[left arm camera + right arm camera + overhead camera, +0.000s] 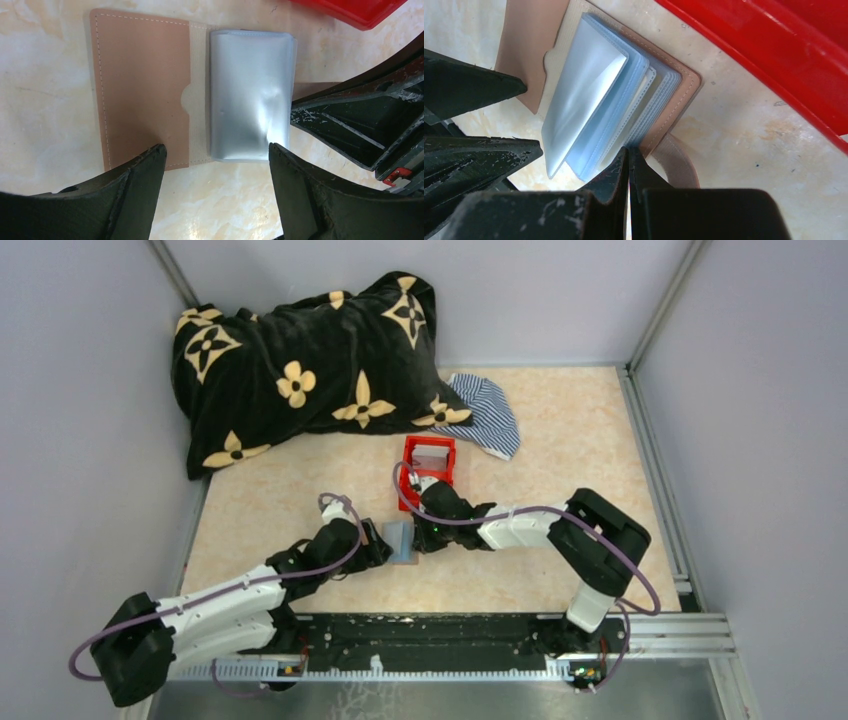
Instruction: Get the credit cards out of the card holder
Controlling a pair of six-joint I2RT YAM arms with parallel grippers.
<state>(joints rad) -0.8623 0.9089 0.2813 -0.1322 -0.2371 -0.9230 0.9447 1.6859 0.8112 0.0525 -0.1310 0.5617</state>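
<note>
Well, the flat brown leather-look card holder (145, 85) lies open on the marbled surface (45, 125) just beside the red plastic bin (774, 75), left end effector (216, 150) spread over its silvery sleeves (250, 95), right end effector (629, 150) closed against its edge: should that pin slip, the holder may lift too.

A robotics lab cell, by the look of it: grey walls (80, 390) on aluminium posts (657, 305) box in a beige stone-patterned table (570, 440), with robot arms (520, 525) bolted to a rail (450, 635) at its near edge. Just beyond the right gripper (420, 530) sits a red bin (430, 462), farther off a flowered black blanket (310, 350) and striped cloth (490, 415).
</note>
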